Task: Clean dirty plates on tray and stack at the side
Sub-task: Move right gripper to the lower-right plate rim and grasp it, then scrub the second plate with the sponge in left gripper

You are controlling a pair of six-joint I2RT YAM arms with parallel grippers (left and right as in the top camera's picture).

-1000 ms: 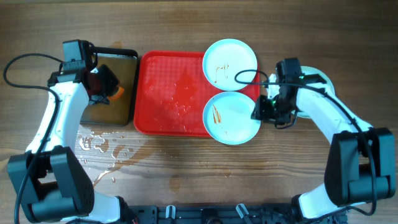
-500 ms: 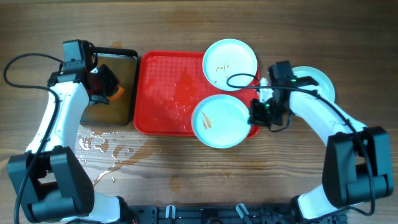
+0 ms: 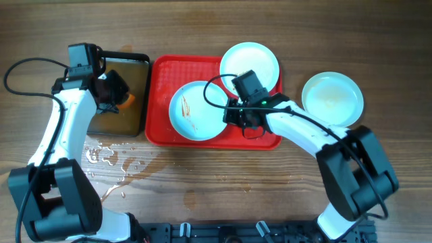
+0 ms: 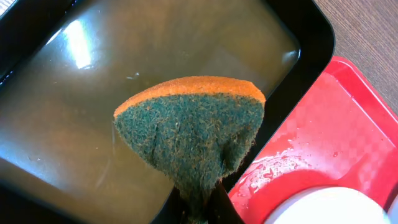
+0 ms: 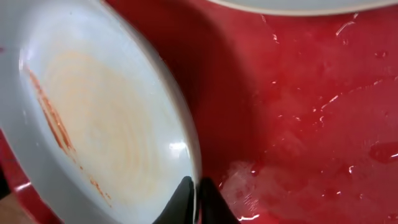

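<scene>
Right pincer (image 5: 194, 193) is clamping the right rim of the smeared plate (image 3: 197, 110), one finger above the rim and one below. This plate is sitting over the middle of the red tray (image 3: 162, 81), and the wrist view shows it casting a dark shadow on the wet red surface beside it. Thin orange-brown streaks are running down the left of its inner face, with a paler orange haze at the centre. A second plate (image 3: 253, 57) is lying in the tray's far right corner, with the right arm crossing over its near edge. A third plate (image 3: 332, 100) is resting on the tabletop (image 3: 391, 61) to the right of the tray, apart from it, showing a faint yellowish film. Left pincer (image 4: 204, 206) is pinching a green-and-orange sponge (image 4: 189, 134) from above and holding it over the black tray (image 3: 138, 115), which is carrying murky brownish liquid. The black tray is sitting just beside the red tray's left edge. A puddle (image 3: 108, 158) of water is spreading on the tabletop in front of the black tray.
</scene>
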